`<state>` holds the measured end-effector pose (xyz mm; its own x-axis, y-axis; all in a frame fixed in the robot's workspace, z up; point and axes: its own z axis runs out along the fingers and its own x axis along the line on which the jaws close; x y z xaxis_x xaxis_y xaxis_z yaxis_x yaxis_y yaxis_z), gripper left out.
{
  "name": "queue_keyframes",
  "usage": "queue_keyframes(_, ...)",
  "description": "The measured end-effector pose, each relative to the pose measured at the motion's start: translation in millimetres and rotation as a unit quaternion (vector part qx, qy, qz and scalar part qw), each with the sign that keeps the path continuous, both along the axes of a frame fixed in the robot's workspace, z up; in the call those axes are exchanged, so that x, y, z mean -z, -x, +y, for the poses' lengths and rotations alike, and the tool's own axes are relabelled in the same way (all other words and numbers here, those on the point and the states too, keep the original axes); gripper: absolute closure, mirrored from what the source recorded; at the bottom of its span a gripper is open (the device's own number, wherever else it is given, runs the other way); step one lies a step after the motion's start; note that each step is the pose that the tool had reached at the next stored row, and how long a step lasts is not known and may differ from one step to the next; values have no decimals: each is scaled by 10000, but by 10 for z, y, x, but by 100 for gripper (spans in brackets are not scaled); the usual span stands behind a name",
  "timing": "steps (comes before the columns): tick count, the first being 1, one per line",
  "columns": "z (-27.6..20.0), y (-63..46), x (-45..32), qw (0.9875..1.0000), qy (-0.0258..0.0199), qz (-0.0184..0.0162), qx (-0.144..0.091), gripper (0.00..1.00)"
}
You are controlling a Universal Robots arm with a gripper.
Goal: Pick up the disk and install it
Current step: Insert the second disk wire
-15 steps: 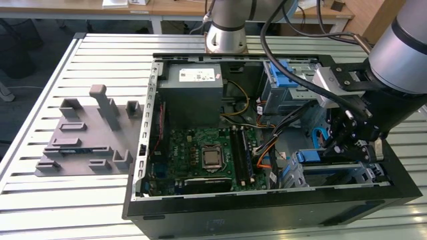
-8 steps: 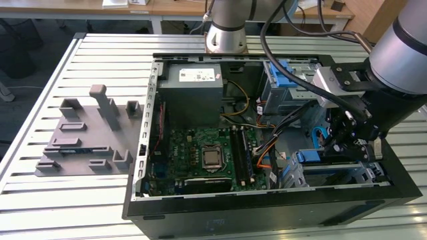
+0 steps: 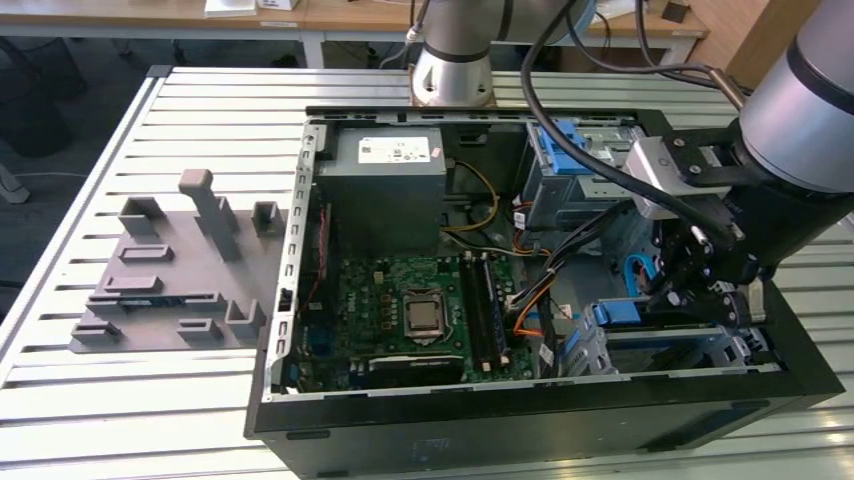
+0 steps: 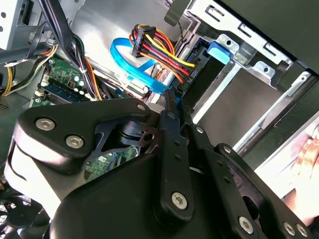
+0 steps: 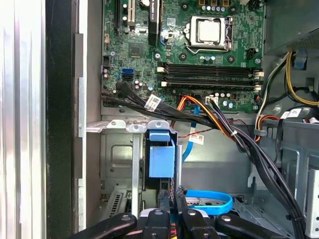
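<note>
Exterior view first: the open PC case (image 3: 534, 420) sits on the slatted table (image 3: 80, 200), and the tool (image 3: 694, 290) is down inside the case at the right of the frame, right over the drive cage (image 3: 667, 345) at lower right. The disk (image 3: 654, 318) looks to be in that cage already, blue rail end showing, just below the tool.

Second wrist view: the tool's black linkage takes up the lower half, its fingers drawn close together around a thin edge just left of the blue tab (image 4: 219, 51) in the upper right. Can't say for sure they're gripping.

First wrist view: the disk's blue end (image 5: 162, 154) stands in the bay at lower center, below the motherboard (image 5: 199, 50). Tool tips (image 5: 172, 211) sit narrow, right at it.

I'd say the pickup's done and the disk is mostly seated; release isn't.
</note>
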<state>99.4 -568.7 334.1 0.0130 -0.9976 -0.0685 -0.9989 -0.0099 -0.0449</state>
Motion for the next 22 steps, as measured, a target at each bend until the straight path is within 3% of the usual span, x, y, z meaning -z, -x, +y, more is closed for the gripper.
queue_keyframes(11, -6, -1, 27, 10000, 1, 0, 0, 84)
queue_keyframes(17, -6, -3, -33, 10000, 0, 0, 0, 84)
queue_keyframes(22, -36, -6, -22, 10000, -11, 0, 1, 84)
